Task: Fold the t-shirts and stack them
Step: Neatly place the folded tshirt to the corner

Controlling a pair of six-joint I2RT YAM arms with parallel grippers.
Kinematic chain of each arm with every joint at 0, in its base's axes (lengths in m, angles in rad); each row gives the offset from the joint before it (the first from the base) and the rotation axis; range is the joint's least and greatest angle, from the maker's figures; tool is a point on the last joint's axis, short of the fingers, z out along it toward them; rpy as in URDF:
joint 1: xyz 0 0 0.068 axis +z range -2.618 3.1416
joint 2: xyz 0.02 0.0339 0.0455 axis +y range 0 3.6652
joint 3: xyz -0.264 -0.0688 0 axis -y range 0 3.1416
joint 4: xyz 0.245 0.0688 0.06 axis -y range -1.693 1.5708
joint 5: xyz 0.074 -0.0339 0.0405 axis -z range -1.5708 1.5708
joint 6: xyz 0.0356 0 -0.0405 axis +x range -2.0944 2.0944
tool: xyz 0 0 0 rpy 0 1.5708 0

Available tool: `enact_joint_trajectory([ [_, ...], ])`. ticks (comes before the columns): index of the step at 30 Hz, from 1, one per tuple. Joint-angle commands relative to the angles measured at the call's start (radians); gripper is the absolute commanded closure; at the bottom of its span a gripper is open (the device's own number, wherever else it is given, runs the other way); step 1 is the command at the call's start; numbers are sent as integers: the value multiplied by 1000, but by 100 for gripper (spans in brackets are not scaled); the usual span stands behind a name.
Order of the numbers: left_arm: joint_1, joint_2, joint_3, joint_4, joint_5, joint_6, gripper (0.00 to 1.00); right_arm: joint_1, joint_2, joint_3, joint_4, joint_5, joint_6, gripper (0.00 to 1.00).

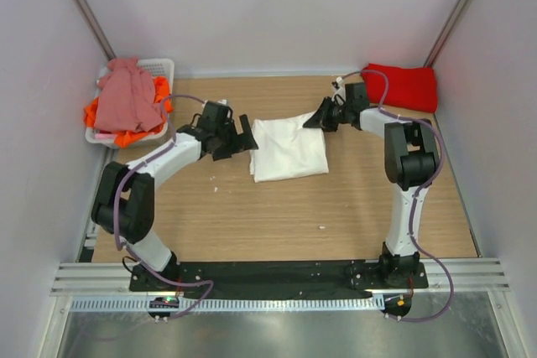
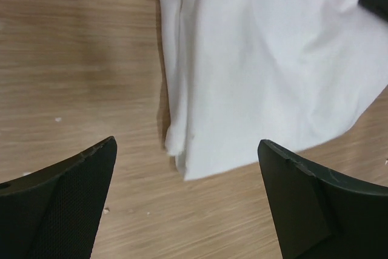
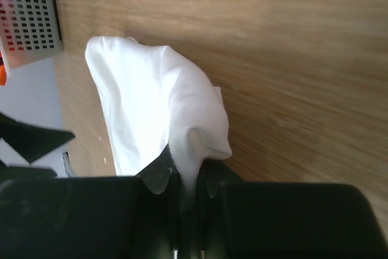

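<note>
Two grippers flank the folded white t-shirt (image 1: 289, 148) on the table (image 1: 252, 215): the left gripper (image 1: 248, 136), jaws spread wide and empty, sits just beside its left edge; the right gripper (image 3: 185, 177) is pinched narrow on a raised fold at its far right corner. A red t-shirt (image 1: 404, 86) lies back right; a pink t-shirt (image 1: 126, 94) and orange t-shirt (image 1: 126, 137) fill the basket (image 1: 164, 64) back left
</note>
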Motion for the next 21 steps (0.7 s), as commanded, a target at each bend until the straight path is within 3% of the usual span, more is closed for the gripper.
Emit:
enact_joint_trajectory([
  [1, -101, -85, -91, 33, -135, -6, 0, -49, -69, 123, -90, 33, -64, 99],
  [8, -274, -216, -272, 86, -330, 0, 0, -94, -53, 283, -265, 38, -183, 98],
  [12, -343, -302, -360, 209, -413, 26, 0, -123, -56, 354, -334, 52, -251, 98],
  [21, -359, -309, -386, 246, -430, 34, 0, -176, -24, 602, -515, 153, -375, 98],
])
